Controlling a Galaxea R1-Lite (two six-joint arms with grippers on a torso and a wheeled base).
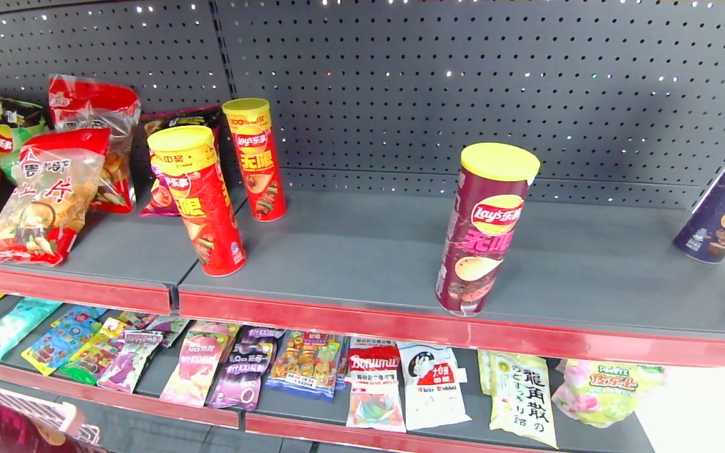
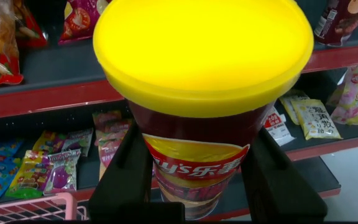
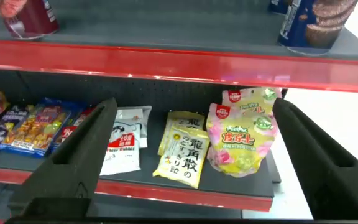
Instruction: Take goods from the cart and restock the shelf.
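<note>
- Held can (image 2: 204,50): tall crisp tube with a wide yellow plastic lid and a dark red body. A red and yellow label band carries white lettering. It sits upright in the left gripper (image 2: 196,134), out in front of the shelving and resting on neither deck.
- Left gripper: the black fingers (image 2: 126,171) pinch the held can from both sides, below the lid.
- Right gripper (image 3: 194,106): the fingers (image 3: 79,155) are spread wide with nothing between them, facing the lower shelf (image 3: 166,193).
- Upper shelf (image 1: 369,251): grey deck with a red front strip and a pegboard back.
- Maroon can (image 1: 488,226): same yellow lid, round red and yellow badge, pink characters and a crisp picture. It stands upright near the front edge, well apart from the others.
- Red cans, front (image 1: 197,201) and rear (image 1: 255,157): yellow lids and yellow characters on the labels. They stand left of centre, the front one near the edge.
- Blue cans (image 1: 724,195): at the right end, with white lettering and a crisp picture.
- Snack bags (image 1: 41,195): red and clear, with large characters, at the left end.
- Lower shelf: flat sweet packets (image 1: 306,362) lie in a row, among them a pale yellow packet with black characters (image 3: 182,152).
- Cart (image 2: 23,208): pink wire rim, low beside the shelving.
</note>
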